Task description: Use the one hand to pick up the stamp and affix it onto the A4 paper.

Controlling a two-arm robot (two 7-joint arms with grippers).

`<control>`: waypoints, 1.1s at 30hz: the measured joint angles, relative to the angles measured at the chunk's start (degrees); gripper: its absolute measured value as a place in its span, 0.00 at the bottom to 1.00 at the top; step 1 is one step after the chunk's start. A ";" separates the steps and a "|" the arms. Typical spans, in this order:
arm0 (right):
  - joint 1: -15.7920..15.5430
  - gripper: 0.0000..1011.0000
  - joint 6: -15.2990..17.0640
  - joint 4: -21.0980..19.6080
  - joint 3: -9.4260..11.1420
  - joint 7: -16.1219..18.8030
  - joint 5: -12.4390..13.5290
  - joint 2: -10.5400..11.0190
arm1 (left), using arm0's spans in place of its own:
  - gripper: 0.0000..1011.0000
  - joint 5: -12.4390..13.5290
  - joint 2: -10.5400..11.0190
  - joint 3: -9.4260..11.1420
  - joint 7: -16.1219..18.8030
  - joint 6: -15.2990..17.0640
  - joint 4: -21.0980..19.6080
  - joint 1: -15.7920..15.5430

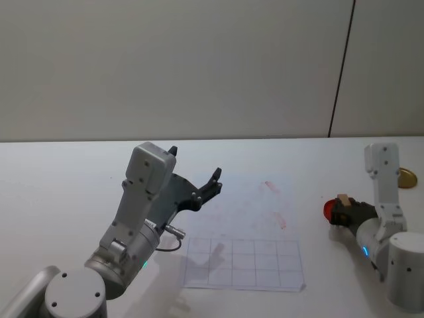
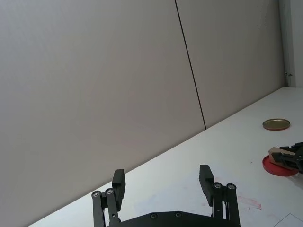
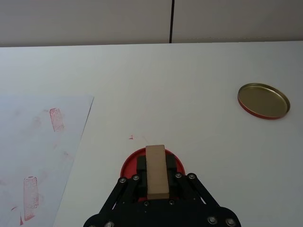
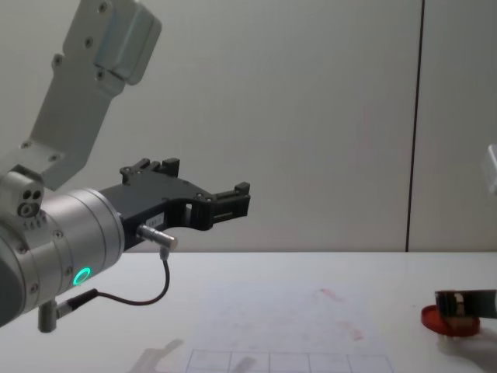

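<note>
Item one, you are holding the stamp (image 3: 156,171), a plain tan wooden block, in the right gripper (image 3: 156,165), whose black fingers are clenching it from both sides, off the right edge of the A4 paper (image 1: 255,225). The block is sitting over the round red ink pad (image 3: 128,165), which is lying on the table (image 1: 66,179) just right of the paper; whether the block's lower end is touching the pad cannot be told. Item two, a shallow gold-coloured lid (image 3: 263,100) is lying farther right of the paper and farther back, well apart from the pad. Item three, the left gripper (image 1: 195,163) is hovering in the air above the paper's left part, its fingers spread wide and gripping nothing, and its shadow is falling on the paper's near left corner. Nothing is lying between the stamp and the paper. Item four, the paper itself is lying flat, showing faint red stamp marks (image 3: 56,119) and a pale grid (image 1: 242,262) along its near edge. Item five, a white table is carrying the paper, and behind the paper a plain grey wall (image 1: 165,66) is rising, with one dark vertical seam (image 1: 341,66) running down it.
</note>
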 joint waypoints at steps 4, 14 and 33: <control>0.08 0.22 0.01 0.39 0.13 0.02 0.05 -0.10 | 0.98 0.00 0.00 0.00 0.00 0.00 0.00 0.00; -0.42 0.22 -0.18 -0.60 0.33 -0.03 -0.38 -0.05 | 0.98 0.00 0.00 0.00 0.00 0.00 0.00 0.00; -0.41 0.22 -2.36 -7.80 -1.34 4.06 -4.69 -1.04 | 0.98 0.00 0.00 0.00 0.00 0.00 0.00 0.00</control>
